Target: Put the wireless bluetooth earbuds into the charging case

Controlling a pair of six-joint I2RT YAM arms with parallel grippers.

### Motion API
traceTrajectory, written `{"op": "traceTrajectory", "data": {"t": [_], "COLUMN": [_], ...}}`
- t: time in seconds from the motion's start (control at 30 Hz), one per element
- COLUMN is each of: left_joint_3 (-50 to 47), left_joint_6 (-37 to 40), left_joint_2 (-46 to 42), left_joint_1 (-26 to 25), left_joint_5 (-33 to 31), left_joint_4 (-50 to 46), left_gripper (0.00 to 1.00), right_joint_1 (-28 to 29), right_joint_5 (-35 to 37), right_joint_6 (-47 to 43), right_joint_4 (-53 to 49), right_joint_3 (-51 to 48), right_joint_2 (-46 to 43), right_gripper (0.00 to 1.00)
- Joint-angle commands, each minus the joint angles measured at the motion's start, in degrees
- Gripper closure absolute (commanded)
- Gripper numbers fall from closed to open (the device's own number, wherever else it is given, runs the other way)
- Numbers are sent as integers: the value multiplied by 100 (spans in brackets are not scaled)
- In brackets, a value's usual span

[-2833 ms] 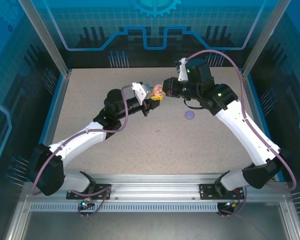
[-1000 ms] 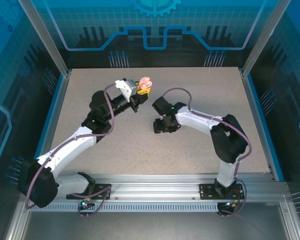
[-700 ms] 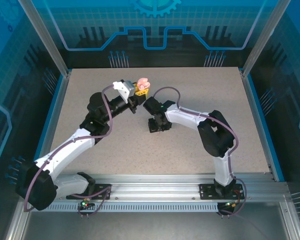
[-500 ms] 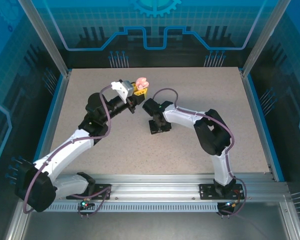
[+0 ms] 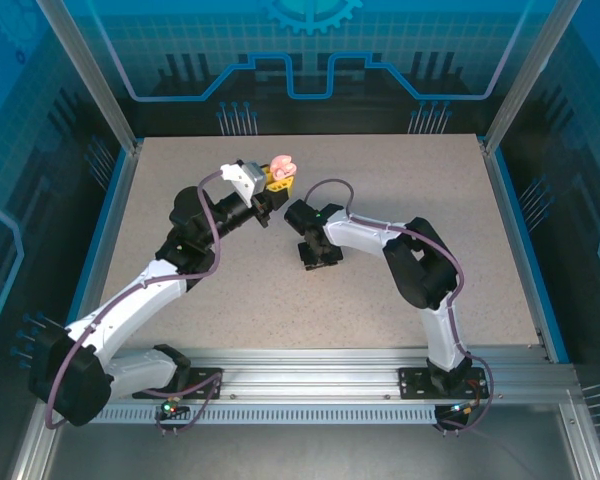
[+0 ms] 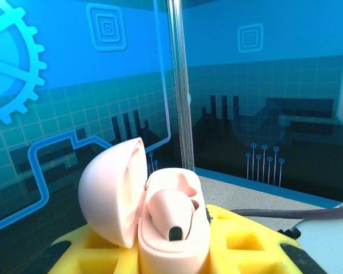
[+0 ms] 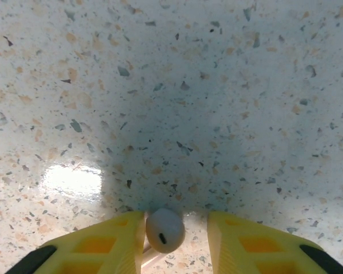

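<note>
My left gripper (image 5: pixel 280 177) is raised at the back middle, shut on the pale pink charging case (image 5: pixel 284 166). In the left wrist view the case's base (image 6: pixel 172 242) stands between the yellow fingers (image 6: pixel 248 242), its lid (image 6: pixel 110 191) hinged open to the left, and one pinkish-white earbud (image 6: pixel 170 212) sits in it. My right gripper (image 5: pixel 319 256) points down at the table in front of the case and slightly right. In the right wrist view a second pale earbud (image 7: pixel 164 229) lies on the table between its fingertips (image 7: pixel 117 242), touching the left one, with a gap to the right one. The jaws stand open.
The speckled table (image 5: pixel 400 290) is bounded by blue edges and aluminium posts (image 5: pixel 90 75). The right arm's purple cable (image 5: pixel 325 186) loops close to the left gripper. The right arm's elbow (image 5: pixel 420 265) is folded over the table's middle right.
My right arm has come down over the earbud on the table, its jaws narrowing around it. The left arm has shifted the case slightly left and kept its grip.
</note>
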Motion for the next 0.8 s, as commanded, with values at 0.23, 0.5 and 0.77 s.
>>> {"op": "traceTrajectory", "data": {"t": [0.23,0.5,0.77], "left_joint_3": [-75,-63,-34], "left_joint_6": [-160,-206,-350], "left_joint_2": [-103,-88,-44], "left_joint_1": [42,48,44], "left_joint_5": [15,89,290], "left_joint_4": [205,158,117], "left_gripper": [100,100,100], "right_joint_1": [93,76,40], "right_joint_5": [-102,276,937], "right_joint_6": [29,128,27], "right_joint_4": [6,253,202], "right_joint_3": [-33,-508,-776], "right_joint_2": [131,-611,-2126], "right_gripper": [84,88,90]}}
